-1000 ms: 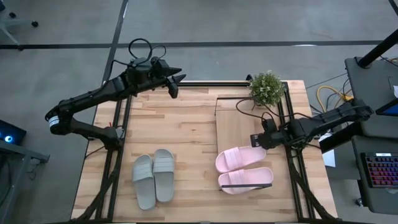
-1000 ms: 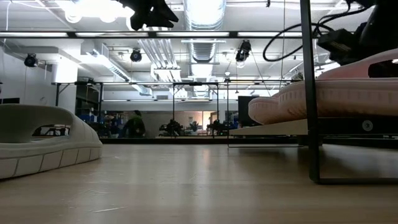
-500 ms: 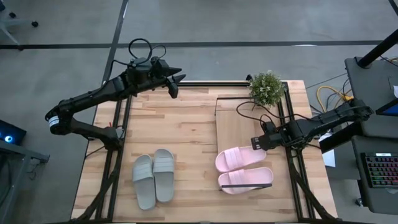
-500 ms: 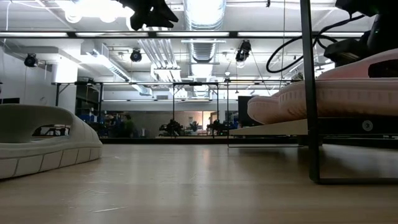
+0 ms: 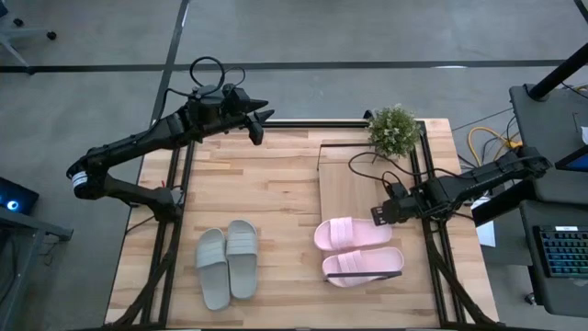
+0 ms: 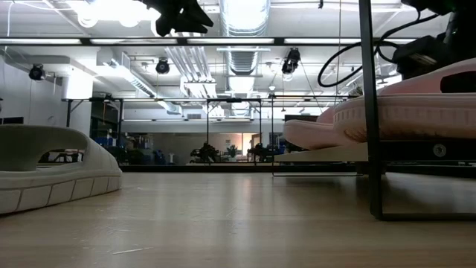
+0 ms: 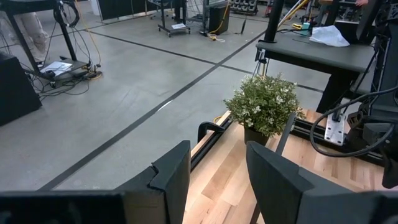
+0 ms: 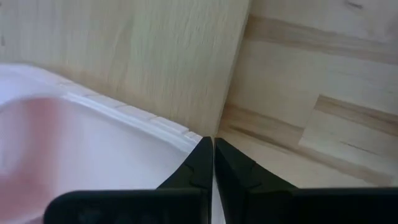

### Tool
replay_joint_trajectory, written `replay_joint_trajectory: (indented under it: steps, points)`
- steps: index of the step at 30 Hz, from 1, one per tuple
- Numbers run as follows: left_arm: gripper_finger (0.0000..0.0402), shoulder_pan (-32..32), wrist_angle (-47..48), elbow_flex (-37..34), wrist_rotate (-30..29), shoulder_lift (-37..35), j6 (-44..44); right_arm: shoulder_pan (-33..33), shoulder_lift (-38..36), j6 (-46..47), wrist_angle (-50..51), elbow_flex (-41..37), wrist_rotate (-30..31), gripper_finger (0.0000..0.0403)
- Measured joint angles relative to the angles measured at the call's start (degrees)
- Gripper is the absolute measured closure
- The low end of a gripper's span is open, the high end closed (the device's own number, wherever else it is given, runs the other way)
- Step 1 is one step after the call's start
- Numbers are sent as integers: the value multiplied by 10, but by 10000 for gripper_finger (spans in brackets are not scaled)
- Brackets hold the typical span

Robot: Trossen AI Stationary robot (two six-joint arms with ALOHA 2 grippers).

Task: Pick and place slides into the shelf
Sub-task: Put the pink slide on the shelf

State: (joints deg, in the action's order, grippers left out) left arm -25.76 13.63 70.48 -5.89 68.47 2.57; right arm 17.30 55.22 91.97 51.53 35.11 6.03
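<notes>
The shelf (image 5: 349,179), a light-wood board in a thin black frame, lies on the right half of the table. Both pale pink slides lie flat on its near part: the far one (image 5: 352,233) and the near one (image 5: 363,266). The grey-green pair (image 5: 227,262) rests on its soles on the plank table, left of centre. My right gripper (image 5: 378,214) is shut at the far pink slide's right end. My left gripper (image 5: 262,122) hangs open above the table's far edge, away from the slides. My right gripper's shut fingers (image 8: 202,158) meet the rim (image 8: 168,127) at the far pink slide's right end. They come from the table's right, low over the shelf board (image 8: 155,56). The slide lies flat on the board.
A small potted plant (image 5: 393,129) stands at the shelf's far end. Black frame rails run along the table's left and right sides. Bare planks lie between the grey-green pair and the shelf and across the far left of the table.
My right gripper has moved a little toward the table's near edge, staying shut. The far pink slide has slid toward the table's left and turned to lie more nearly parallel with the near pink one.
</notes>
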Motion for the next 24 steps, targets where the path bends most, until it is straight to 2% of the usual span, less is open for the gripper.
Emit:
replay_joint_trajectory:
  steps: [6,11,14,16,20,24]
  points:
    - [260,0,0,0,0,0,0,24,0,-4,9,0,-14,394]
    - [260,0,0,0,0,0,0,34,-12,-11,-7,22,71,394]
    - [260,0,0,0,2,0,0,24,-10,-57,-14,47,123,394]
    - [260,0,0,0,2,0,0,2,-4,-109,-51,54,131,394]
    - [260,0,0,0,2,0,0,-66,21,-225,-147,53,89,394]
    - [260,0,0,0,2,0,0,-129,57,-319,-179,57,16,394]
